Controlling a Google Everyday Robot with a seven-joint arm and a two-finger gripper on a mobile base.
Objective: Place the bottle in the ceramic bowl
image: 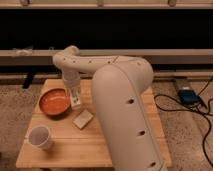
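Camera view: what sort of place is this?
Probably a lab or workshop: a small wooden table on speckled floor, loose cables and a power brick at right. The end effector hangs by the bowl, at the bottle.

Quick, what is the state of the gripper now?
Gripper: cannot be told; it is at the bottle, just right of the ceramic bowl.

This looks like a robot test room or lab, not a home. A plain wooden table [65, 146] stands on a speckled hard floor [187, 137]. Right of the table, black cables [197, 111] and a small blue box [186, 95] lie loose on the floor. Behind the table, pale rails [175, 54] cross a dark wall. The gripper [75, 96] hangs over the table's left part, beside the bowl [54, 101].
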